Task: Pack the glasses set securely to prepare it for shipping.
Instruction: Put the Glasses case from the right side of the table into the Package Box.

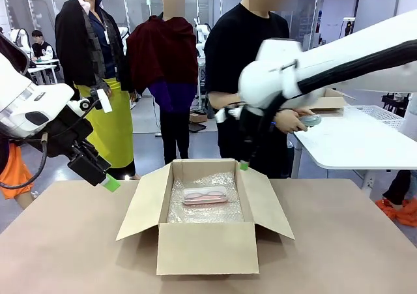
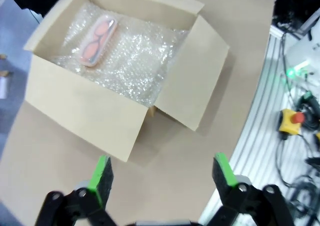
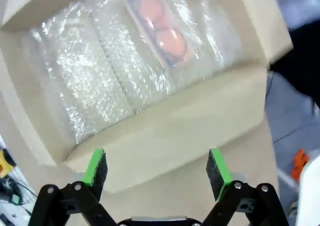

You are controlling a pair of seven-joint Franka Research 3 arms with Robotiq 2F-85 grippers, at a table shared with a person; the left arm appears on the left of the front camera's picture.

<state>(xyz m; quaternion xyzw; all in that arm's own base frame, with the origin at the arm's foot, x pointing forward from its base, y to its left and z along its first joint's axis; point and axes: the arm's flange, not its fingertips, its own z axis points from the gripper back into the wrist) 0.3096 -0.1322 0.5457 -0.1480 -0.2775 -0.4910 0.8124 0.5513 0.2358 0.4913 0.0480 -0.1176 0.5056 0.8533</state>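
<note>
Left jaws: apart and empty, green pads (image 2: pixel 102 178) wide. They hang above the bench (image 1: pixel 65 242), off the left side of the cardboard box (image 1: pixel 208 245) and clear of its left flap, touching nothing.

Cardboard box: upright on the bench with all four flaps folded outward. Its floor is lined with bubble wrap (image 1: pixel 195 212).

Pink case (image 1: pixel 205 195): lies flat on the bubble wrap inside the box, nearer the far wall than the near one. Its long side runs across the box. Nothing covers it.

Right jaws: apart and empty, moving fast over the far right corner of the box, just above the rim, pads (image 3: pixel 215 167) wide. They are not in contact with the pink case or the wrap.

Beyond the box to the right, a person's hands (image 1: pixel 294 120) hold a small pale greenish oblong. I judge it to be the mint green case (image 1: pixel 311 119), though it is too small to confirm.

Finding: packing is part done, with one case in and the second outside the box. The step in hand is getting the mint green case in. The next move calls for my right jaws to receive it, close across its narrow width, and lay it flat beside the pink case. Cushioning on top and closing the flaps remain.
</note>
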